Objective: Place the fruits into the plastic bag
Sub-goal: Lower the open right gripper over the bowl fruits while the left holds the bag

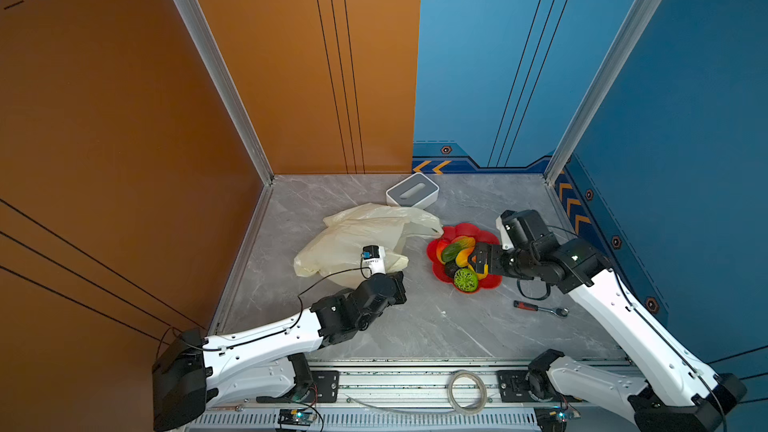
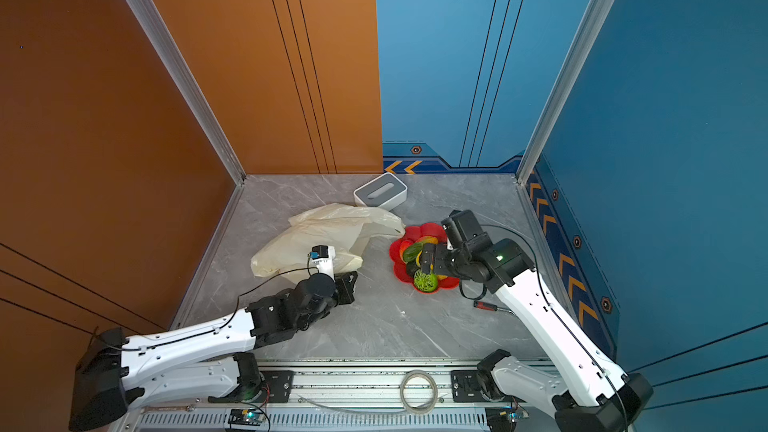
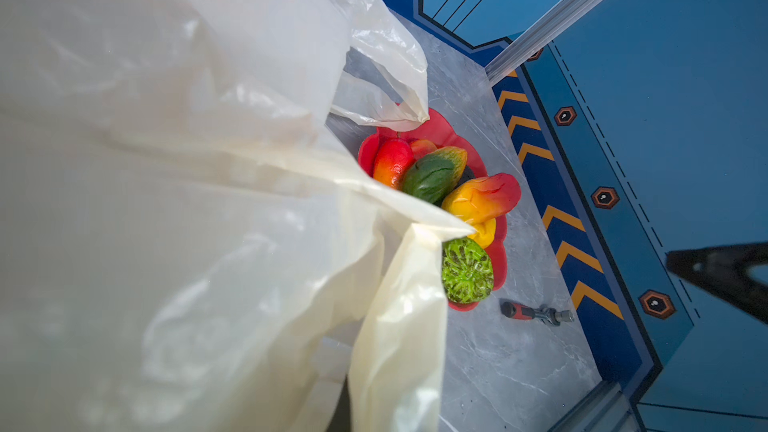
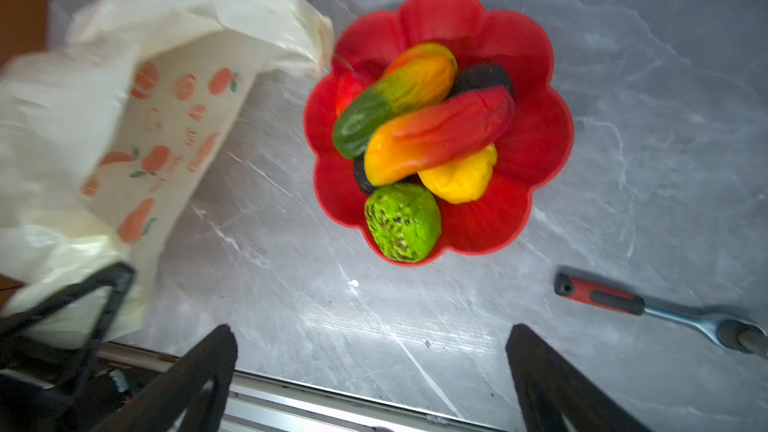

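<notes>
Cream-yellow plastic bag point(image 3: 166, 201) fills most of the left wrist view, its film hanging close before the lens. In both top views it lies crumpled on the grey marble bench point(image 1: 436, 326), between the left arm and the white-and-grey box point(image 1: 411, 189) at the back, and one handle reaches the rim of the red flower-shaped dish point(image 4: 536, 139). The left hand point(image 1: 398, 280) is closed on the bag's near edge. The right wrist view shows small orange fruit pictures printed on the bag.

The right hand point(image 4: 372, 330) hangs over the dish with its fingers point(image 4: 199, 367) spread wide, and it holds nothing.

All the fruits point(image 4: 440, 135) are piled in the dish, none in the bag. A red-and-yellow mango lies across the top, a green-and-yellow one just beside it, and a yellow pear-like one point(image 4: 461, 176) and a bumpy green one point(image 4: 403, 222) sit by the rim. A dark one point(image 4: 482, 76) shows partly underneath. A red-handled ratchet point(image 4: 602, 297) lies on the bench near the dish, apart from it.
</notes>
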